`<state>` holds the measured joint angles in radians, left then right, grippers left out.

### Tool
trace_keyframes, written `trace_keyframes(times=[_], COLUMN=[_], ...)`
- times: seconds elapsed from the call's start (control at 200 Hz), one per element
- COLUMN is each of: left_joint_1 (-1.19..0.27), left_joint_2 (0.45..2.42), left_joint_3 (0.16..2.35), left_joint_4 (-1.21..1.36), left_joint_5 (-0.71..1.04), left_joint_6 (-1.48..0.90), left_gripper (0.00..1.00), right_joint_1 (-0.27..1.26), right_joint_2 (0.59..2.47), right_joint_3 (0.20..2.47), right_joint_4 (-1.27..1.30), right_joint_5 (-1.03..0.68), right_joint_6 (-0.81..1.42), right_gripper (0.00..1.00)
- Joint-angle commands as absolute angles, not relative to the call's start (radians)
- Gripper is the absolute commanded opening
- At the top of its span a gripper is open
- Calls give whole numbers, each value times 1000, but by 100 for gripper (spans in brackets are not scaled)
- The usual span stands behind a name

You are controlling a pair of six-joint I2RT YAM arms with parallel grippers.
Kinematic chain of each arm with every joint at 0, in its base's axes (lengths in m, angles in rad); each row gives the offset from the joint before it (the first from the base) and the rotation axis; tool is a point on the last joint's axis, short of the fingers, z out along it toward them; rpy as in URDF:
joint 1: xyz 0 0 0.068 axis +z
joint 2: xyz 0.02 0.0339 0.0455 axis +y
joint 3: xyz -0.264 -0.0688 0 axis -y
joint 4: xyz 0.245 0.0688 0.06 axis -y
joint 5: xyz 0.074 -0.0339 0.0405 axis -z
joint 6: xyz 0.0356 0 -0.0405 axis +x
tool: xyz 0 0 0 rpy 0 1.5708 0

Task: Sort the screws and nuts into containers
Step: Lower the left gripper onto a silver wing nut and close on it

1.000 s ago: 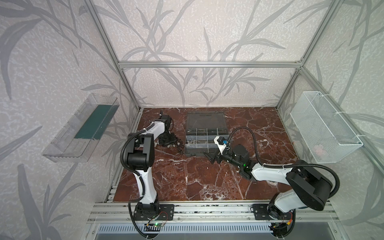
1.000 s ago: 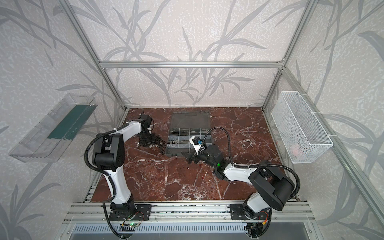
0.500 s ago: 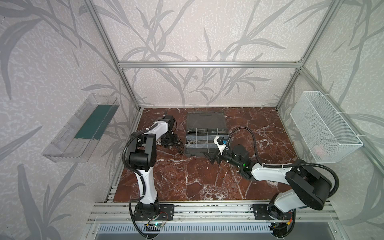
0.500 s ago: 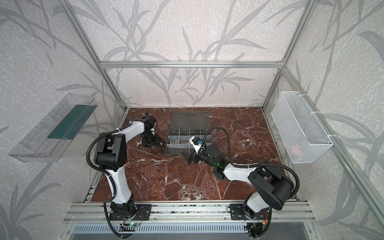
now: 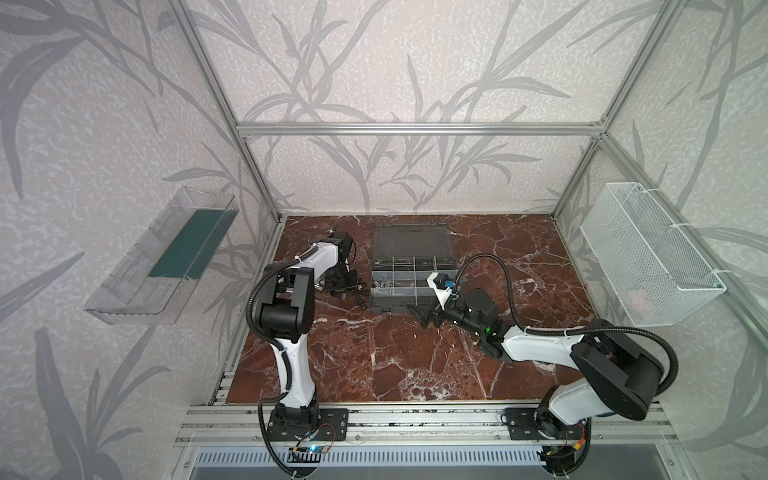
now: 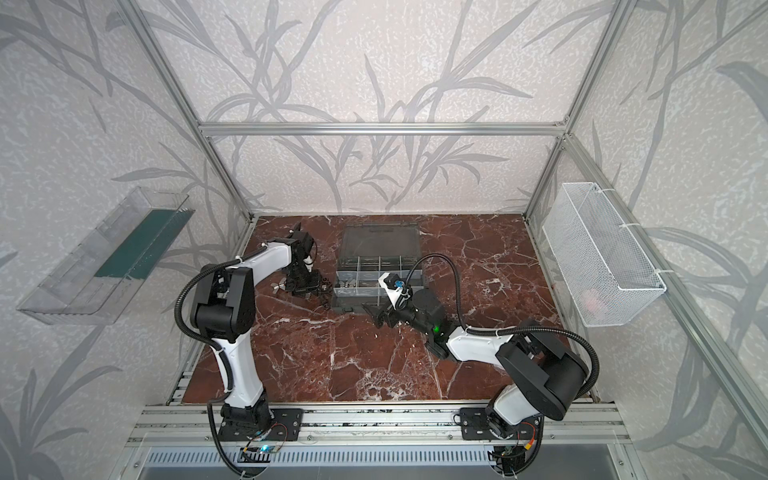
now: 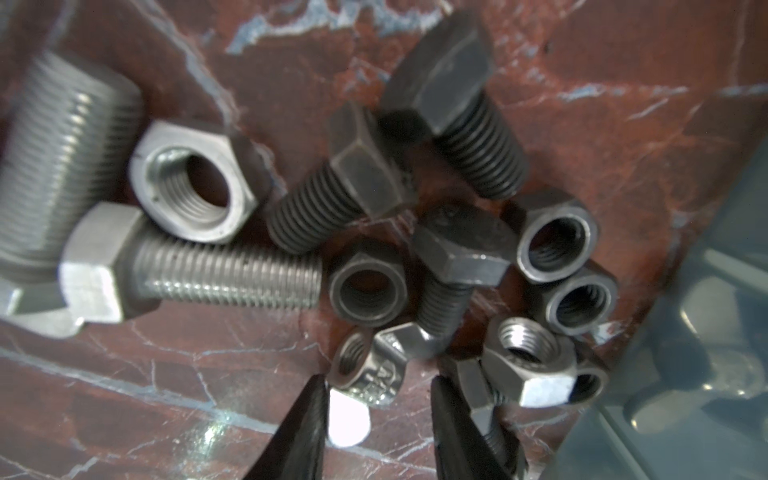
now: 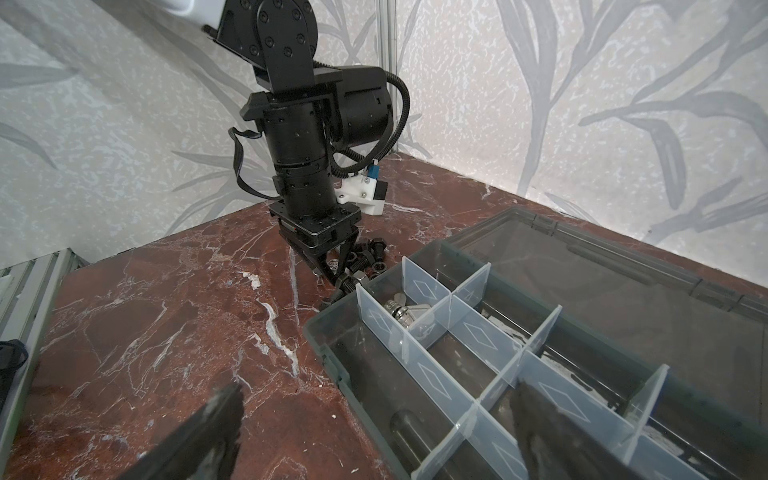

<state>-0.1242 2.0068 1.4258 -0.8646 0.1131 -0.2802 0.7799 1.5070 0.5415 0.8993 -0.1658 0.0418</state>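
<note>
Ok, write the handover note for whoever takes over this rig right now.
Left gripper: open, tips either side of a silver wing nut in the pile, nothing lifted.
Right gripper: open, empty, at the front edge of the organizer case.
Things: screws and nuts lie mixed on the table beside the case; lid open.
Done: a few silver pieces sit in one compartment.
Left to do: nearly the whole pile, screws and nuts into separate compartments.

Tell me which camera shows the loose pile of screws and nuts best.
The left wrist view: the pile fills the frame, threads visible. The right wrist view shows it small under the left gripper; both top views give only dark specks.
</note>
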Motion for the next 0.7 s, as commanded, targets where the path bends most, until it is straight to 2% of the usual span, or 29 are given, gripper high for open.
trace_keyframes(times=[0.0, 0.215, 0.43, 0.695], left_joint_1=[-121, -126, -130, -131], left_joint_2=[1983, 1931, 1921, 1957], left_joint_3=[1448, 1419, 1409, 1421], left_joint_4=[-871, -835, -786, -837], left_joint_5=[77, -53, 44, 19], left_joint_6=[-254, -262, -237, -203], left_gripper=[40, 42, 43, 42], right_joint_1=[788, 787, 787, 787], right_joint_2=[1512, 1507, 1515, 1513], right_joint_3=[571, 569, 571, 570], right_joint_4=[907, 907, 911, 909], right_joint_5=[-161, -158, -158, -158], right_joint_6=[52, 54, 55, 58], right_gripper=[99, 99, 99, 99])
